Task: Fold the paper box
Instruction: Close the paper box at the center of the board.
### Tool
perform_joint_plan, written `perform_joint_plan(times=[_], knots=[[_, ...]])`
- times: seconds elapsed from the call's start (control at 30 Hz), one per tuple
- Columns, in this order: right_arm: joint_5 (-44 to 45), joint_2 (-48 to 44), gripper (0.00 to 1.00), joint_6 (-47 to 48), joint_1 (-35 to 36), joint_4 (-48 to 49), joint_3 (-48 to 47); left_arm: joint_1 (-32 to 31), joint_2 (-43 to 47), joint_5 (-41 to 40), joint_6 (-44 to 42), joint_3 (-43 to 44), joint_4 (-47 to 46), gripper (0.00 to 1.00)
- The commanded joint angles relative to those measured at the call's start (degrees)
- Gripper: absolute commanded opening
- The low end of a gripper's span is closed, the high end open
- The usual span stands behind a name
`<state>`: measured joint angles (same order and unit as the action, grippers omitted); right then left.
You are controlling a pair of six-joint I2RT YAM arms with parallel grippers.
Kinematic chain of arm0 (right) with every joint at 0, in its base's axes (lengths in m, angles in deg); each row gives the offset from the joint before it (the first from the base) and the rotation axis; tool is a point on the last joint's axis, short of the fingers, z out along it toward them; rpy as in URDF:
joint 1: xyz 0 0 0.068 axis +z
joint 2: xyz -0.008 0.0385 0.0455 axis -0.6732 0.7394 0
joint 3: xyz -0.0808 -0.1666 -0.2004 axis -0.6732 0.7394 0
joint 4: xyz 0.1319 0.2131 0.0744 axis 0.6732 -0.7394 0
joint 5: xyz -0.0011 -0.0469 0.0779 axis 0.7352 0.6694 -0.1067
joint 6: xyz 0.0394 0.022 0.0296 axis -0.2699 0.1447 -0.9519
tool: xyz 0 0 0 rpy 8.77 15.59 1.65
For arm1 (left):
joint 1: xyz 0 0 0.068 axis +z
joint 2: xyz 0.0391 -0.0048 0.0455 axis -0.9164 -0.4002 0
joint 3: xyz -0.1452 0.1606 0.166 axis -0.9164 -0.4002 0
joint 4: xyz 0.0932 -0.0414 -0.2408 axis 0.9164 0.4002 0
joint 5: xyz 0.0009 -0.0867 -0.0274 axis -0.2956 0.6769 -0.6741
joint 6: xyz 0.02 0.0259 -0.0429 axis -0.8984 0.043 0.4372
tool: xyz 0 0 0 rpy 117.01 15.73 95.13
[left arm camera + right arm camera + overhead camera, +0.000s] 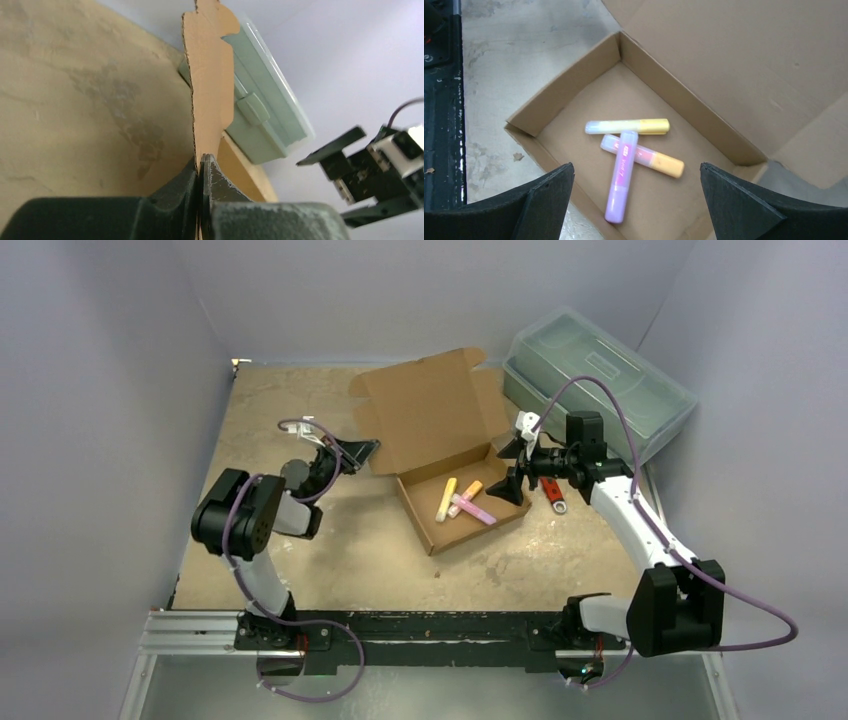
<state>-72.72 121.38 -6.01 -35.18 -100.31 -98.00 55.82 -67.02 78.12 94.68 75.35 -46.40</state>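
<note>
Colour and pattern notes, worktop [300, 550] and contents.
Paper box [430, 410]: plain brown card, unprinted. Worktop: tan, mottled with grey stains. Toolbox [600, 370]: translucent grey-green. Yellow marker [629, 126]: pale lilac cap. Orange marker [659, 162]: pink-lilac cap end. Lilac marker [620, 185]: lilac throughout, pink label band. Small item [553, 492] by the right gripper [515, 468]: red and white. Both grippers are black, and the left gripper [201, 162] has pale scuffing. Arms [240, 515]: black and white. Cables [586, 379]: purple. Walls [100, 390]: pale lavender-grey.
</note>
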Motion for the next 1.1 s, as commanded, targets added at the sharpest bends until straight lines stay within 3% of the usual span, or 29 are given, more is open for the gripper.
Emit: perform_joint_plan(times=[0.0,0.3,0.57,0.63,0.73,0.87,1.07], knots=[[1.85,-0.53,0.99,0.75,-0.85,-0.86,-1.78,-1.57,8.56,0.32,-21.12,-5.57,-5.20,0.00],[3.10,-3.54,0.99,-7.61,-6.63,6.93,-0.41,-11.04,22.11,-6.71,-47.93,-14.10,0.97,0.00],[-3.25,-9.32,0.99,-3.30,-14.41,9.06,0.96,-14.72,24.62,-6.38,-55.09,-19.50,-6.75,0.00],[-8.00,-10.53,0.99,3.22,-14.39,5.47,0.09,-15.92,26.05,-6.67,-57.37,-19.91,-5.47,0.00],[-8.60,-9.93,0.99,27.09,-12.72,-11.69,-6.29,-17.70,29.50,-8.29,-61.25,-19.32,1.25,0.00],[2.07,-4.40,0.99,38.43,-3.50,-26.37,-21.64,-20.83,33.42,-10.59,-67.79,-18.10,9.43,0.00],[3.66,-0.29,0.98,34.49,2.89,-29.38,-34.50,-24.10,37.26,-12.80,-71.78,-17.75,15.67,0.00]])
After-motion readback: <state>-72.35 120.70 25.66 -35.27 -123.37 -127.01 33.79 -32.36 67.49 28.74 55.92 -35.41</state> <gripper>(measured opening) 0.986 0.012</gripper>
